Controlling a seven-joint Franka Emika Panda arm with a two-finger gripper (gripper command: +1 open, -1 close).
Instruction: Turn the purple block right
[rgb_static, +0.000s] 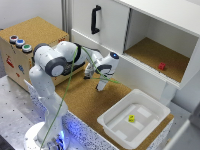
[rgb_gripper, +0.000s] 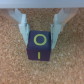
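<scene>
1. on the cork-covered table (rgb_static: 85, 102), the gripper (rgb_static: 101, 86) is seen lowered to the surface, just in front of the white cabinet (rgb_static: 150, 35).
2. from the wrist view, the purple block (rgb_gripper: 39, 46) is shown resting on the cork between the two fingers (rgb_gripper: 22, 26), with a yellow ring marked on its upper face and a yellow bar on the side facing the camera.
3. the gripper (rgb_gripper: 40, 27) is held apart; its fingers stand on either side of the block's far end, and whether they are touching it cannot be told.
4. in the exterior view the block itself is hidden by the arm.
5. a small red object (rgb_static: 162, 66) is seen inside the cabinet's open compartment, toward the exterior view's right.
6. a white tray (rgb_static: 112, 122) is placed near the table's edge, well apart from the gripper, with a small yellow object (rgb_static: 131, 119) lying in it.
7. three round buttons (rgb_static: 20, 43) are set on the front of a cork-faced box (rgb_static: 35, 30) at the exterior view's left.
</scene>
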